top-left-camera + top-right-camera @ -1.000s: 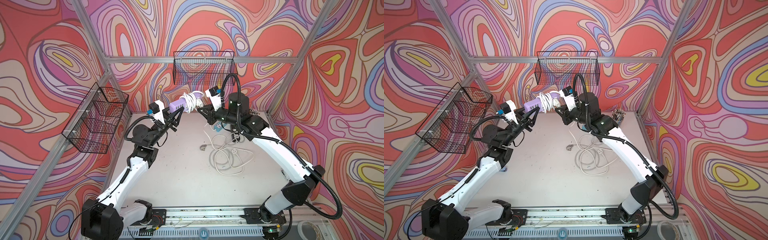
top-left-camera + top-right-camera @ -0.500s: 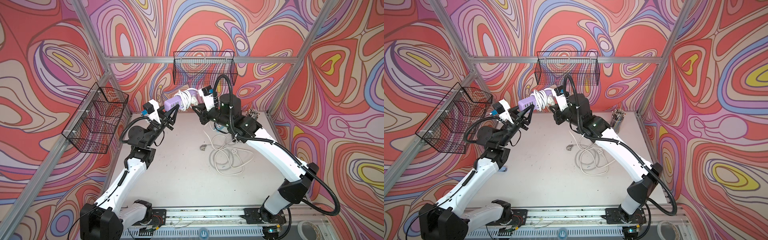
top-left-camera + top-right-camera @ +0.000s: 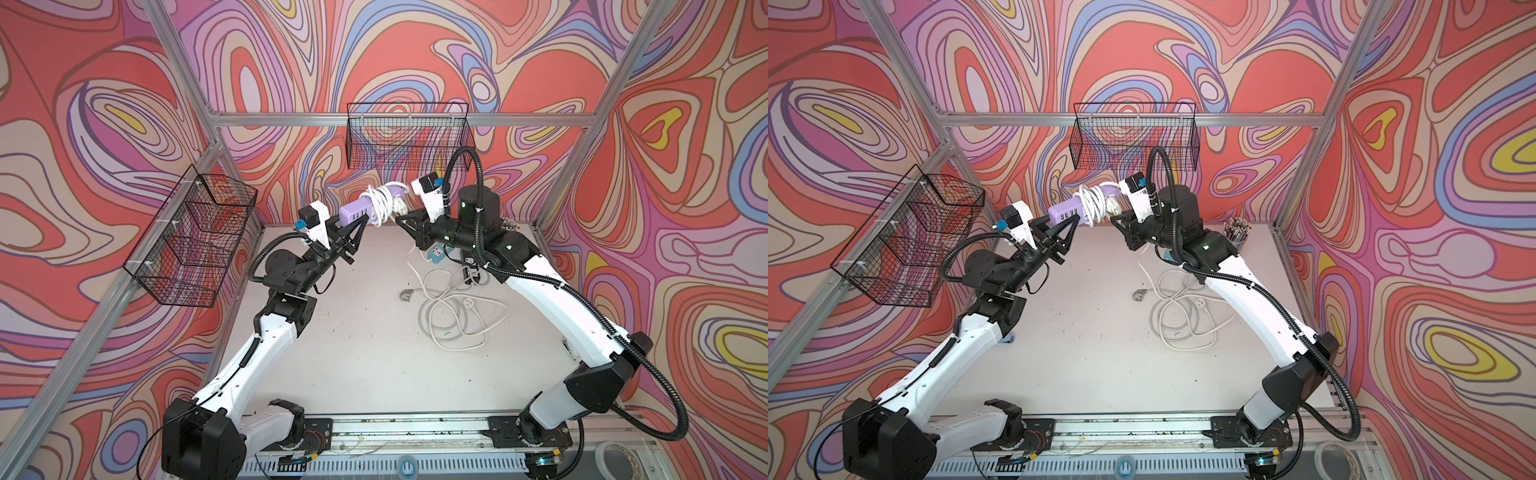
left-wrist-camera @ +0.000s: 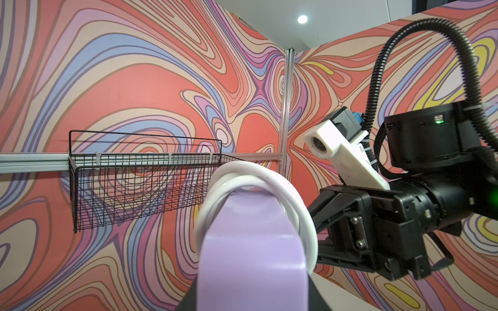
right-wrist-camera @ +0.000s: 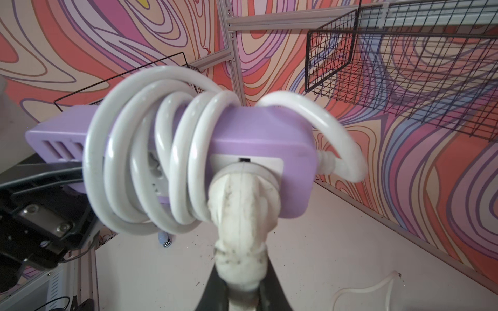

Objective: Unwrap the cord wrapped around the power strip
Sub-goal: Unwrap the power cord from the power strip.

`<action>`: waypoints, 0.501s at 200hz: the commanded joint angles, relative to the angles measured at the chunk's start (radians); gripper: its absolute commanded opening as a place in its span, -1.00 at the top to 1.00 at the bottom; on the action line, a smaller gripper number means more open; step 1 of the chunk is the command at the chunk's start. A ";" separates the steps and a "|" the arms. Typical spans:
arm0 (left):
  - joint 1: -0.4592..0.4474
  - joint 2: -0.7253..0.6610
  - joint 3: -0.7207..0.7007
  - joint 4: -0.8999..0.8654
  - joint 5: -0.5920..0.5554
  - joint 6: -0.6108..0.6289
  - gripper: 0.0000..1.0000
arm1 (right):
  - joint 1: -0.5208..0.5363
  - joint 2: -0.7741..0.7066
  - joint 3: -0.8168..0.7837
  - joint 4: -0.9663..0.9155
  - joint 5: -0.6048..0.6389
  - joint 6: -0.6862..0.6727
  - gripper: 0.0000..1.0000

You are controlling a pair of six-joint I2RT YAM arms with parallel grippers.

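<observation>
We hold the lilac plastic power strip [image 3: 351, 210] in the air between our two arms, well above the pale table [image 3: 353, 365] and just below the black wire basket [image 3: 409, 141] on the back wall. Our left gripper [image 3: 360, 222] is clamped tight on the strip's end that carries the row of small ports. Our right gripper [image 3: 398, 214] is closed on the grubby white plug [image 5: 242, 210], which sits in a socket on the strip's face. The thick white cord [image 5: 126, 167] winds around the strip's middle in several loops, and one more loop arches from its far end. A loose tangle of white cable [image 3: 453, 316] lies on the table beneath the right arm.
</observation>
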 commanded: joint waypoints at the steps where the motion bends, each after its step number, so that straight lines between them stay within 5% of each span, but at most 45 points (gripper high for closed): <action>1: 0.012 -0.016 0.001 0.048 -0.014 0.018 1.00 | 0.092 0.027 0.086 0.060 0.043 -0.026 1.00; 61: 0.011 -0.009 -0.001 0.047 -0.015 0.019 1.00 | 0.141 0.027 0.075 0.041 0.111 -0.057 1.00; 100: 0.011 -0.014 0.000 0.044 -0.019 0.023 1.00 | -0.033 -0.043 0.002 0.069 0.028 -0.008 1.00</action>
